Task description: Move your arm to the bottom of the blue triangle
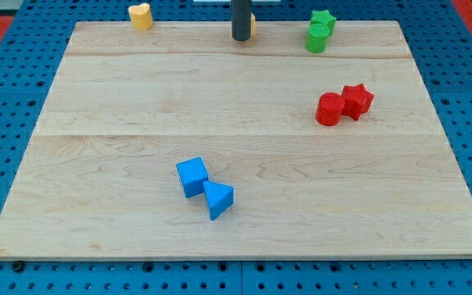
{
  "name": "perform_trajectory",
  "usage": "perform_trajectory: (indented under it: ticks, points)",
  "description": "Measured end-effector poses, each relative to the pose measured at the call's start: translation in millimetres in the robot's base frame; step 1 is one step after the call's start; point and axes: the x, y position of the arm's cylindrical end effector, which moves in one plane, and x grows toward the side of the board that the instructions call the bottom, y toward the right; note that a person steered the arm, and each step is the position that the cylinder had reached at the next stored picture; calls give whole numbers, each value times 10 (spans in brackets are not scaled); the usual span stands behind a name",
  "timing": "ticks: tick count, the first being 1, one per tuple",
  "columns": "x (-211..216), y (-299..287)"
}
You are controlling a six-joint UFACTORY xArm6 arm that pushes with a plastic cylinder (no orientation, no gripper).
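The tip (pixel 241 38) sits top centre, well apart from the blue triangle (pixel 217 199); the whole approach remains, and no hand shows.

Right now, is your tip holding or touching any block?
Nothing is held. My tip stands at the view's top, just left of an orange block partly hidden behind it; contact cannot be told.

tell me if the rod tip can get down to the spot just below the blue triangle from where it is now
Probably yes. My tip sits at the view's top edge, far from the blue triangle. The blue cube touches the triangle's upper left, so swinging down past its right side looks free; the board below it is bare.
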Motion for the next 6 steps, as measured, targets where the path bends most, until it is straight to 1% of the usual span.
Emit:
perform_trajectory:
  ticks: [2,3,4,5,6]
  points:
    - [31,-13]
    - [260,117]
    - [398,281]
    - [764,613]
    - [1414,624]
